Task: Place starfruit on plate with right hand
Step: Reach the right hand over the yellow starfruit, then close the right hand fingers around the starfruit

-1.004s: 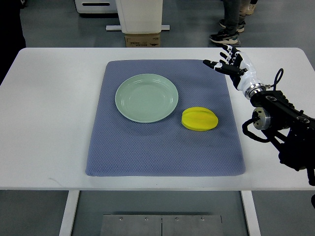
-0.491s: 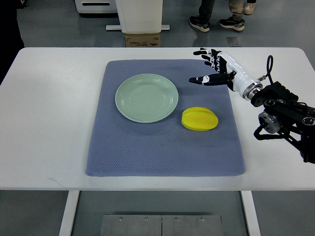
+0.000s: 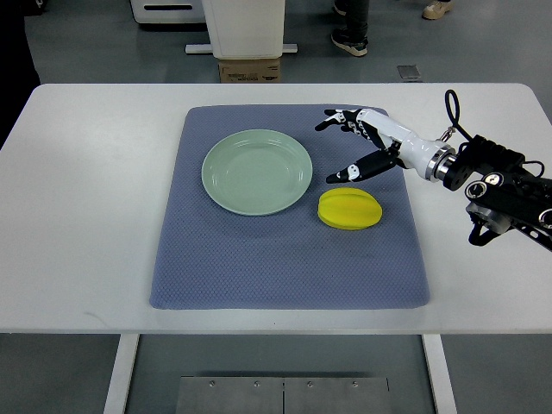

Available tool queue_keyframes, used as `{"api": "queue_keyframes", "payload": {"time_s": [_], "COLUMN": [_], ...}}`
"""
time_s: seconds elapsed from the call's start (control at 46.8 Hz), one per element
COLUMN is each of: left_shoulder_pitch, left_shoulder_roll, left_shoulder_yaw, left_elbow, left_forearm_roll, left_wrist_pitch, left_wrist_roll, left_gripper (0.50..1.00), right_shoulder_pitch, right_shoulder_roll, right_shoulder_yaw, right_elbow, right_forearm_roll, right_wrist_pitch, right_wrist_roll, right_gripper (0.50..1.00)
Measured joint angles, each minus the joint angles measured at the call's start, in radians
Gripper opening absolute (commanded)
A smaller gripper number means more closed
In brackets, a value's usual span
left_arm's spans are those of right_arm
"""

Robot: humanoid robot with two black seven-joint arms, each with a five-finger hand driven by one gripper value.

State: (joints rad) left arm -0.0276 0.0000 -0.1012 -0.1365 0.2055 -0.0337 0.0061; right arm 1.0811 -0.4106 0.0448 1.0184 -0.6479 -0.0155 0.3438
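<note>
We see the starfruit (image 3: pixel 349 210) lying on the blue-grey mat (image 3: pixel 285 259), just right of the plate (image 3: pixel 257 171) and apart from its rim. It is bright yellow, a squat rounded lump with soft lengthwise ridges (its right end tapers to a blunt tip), and nothing touches it. Our right hand (image 3: pixel 360 145) hovers over the mat's far right part, just beyond the fruit, with its fingers (image 3: pixel 332 120) spread wide and the thumb angled down toward the fruit; it holds nothing. The pale green plate is round and bare. The mat lies on a white table (image 3: pixel 86 190).
</note>
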Motion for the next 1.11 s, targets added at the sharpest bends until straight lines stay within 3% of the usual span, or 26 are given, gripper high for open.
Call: {"api": "queue_keyframes", "payload": {"time_s": [0.384,1.111], "left_shoulder_pitch": [0.0,0.0], "left_shoulder_roll": [0.0,0.0], "left_shoulder_yaw": [0.0,0.0], "left_elbow": [0.0,0.0], "left_forearm_roll": [0.0,0.0], "left_wrist_pitch": [0.0,0.0], "left_wrist_roll": [0.0,0.0], "left_gripper": [1.0,1.0], "right_shoulder_pitch": [0.053,0.057], "right_shoulder_roll": [-0.014,-0.017], "right_shoulder_yaw": [-0.098,-0.177], "right_elbow": [0.061,0.045], "right_forearm_roll": [-0.087,-0.224], "right_wrist_pitch": [0.017,0.013], "right_wrist_roll": [0.0,-0.005], "right_gripper": [1.0,0.998]}}
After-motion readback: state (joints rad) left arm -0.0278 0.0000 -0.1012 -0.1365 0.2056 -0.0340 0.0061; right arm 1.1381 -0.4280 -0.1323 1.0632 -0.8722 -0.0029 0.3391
